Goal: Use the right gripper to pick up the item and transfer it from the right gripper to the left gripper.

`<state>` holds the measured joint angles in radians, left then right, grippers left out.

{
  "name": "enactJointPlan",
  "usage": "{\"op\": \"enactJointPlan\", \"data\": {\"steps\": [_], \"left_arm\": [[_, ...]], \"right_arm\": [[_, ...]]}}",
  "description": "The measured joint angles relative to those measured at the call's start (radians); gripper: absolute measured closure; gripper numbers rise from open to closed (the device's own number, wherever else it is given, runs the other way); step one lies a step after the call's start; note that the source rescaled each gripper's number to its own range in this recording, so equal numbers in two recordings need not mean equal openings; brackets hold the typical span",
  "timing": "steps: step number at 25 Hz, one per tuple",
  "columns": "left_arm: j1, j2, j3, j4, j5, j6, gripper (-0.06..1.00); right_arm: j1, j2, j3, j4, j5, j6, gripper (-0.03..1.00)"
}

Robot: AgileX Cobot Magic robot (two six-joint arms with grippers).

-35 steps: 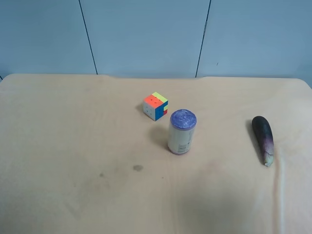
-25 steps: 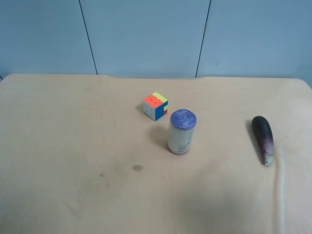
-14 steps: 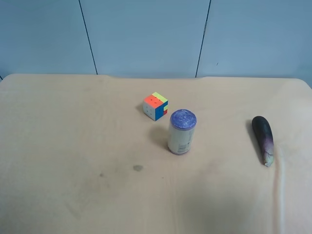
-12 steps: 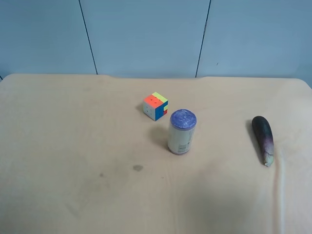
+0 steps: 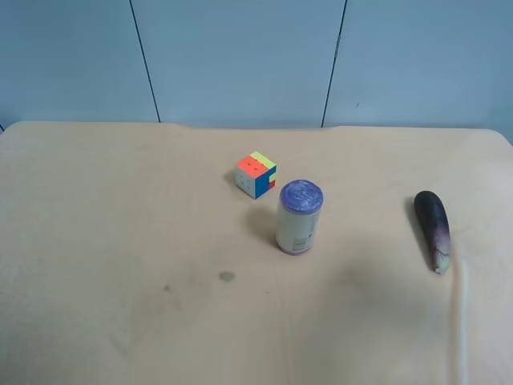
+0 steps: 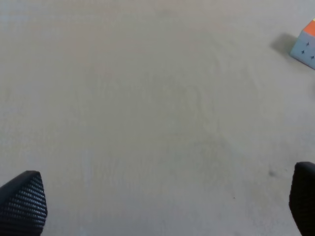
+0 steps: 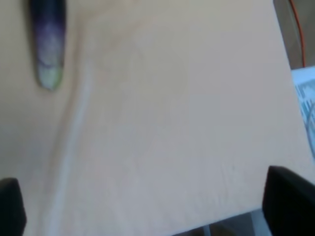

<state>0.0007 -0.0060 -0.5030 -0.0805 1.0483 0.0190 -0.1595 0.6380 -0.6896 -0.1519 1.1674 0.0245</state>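
The eggplant (image 5: 433,230) lies flat on the bench (image 5: 120,241), at about three o'clock from the can (image 5: 298,216) and well apart, its stem end toward six o'clock. The right gripper (image 7: 150,209) is released and empty, the eggplant well apart from it. The left gripper (image 6: 162,204) is likewise released and empty.

The high camera looks down over the pale beige table (image 5: 120,241) toward a blue-grey panelled wall (image 5: 240,56). The right wrist camera looks down from close and shares with it the slim dark purple eggplant (image 7: 48,44); the left wrist camera, also close, shares the multicoloured puzzle cube (image 6: 306,44).
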Motion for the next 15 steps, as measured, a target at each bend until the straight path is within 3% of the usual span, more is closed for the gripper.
{"op": "enactJointPlan", "data": {"steps": [9, 15], "left_arm": [[0.0, 0.0, 0.0, 0.0, 0.0, 0.0, -0.06], [0.0, 0.0, 0.0, 0.0, 0.0, 0.0, -0.06]], "right_arm": [[0.0, 0.304, 0.0, -0.018, -0.169, 0.0, 0.06], [0.0, 0.494, 0.0, 0.009, -0.289, -0.061, -0.02]]}}
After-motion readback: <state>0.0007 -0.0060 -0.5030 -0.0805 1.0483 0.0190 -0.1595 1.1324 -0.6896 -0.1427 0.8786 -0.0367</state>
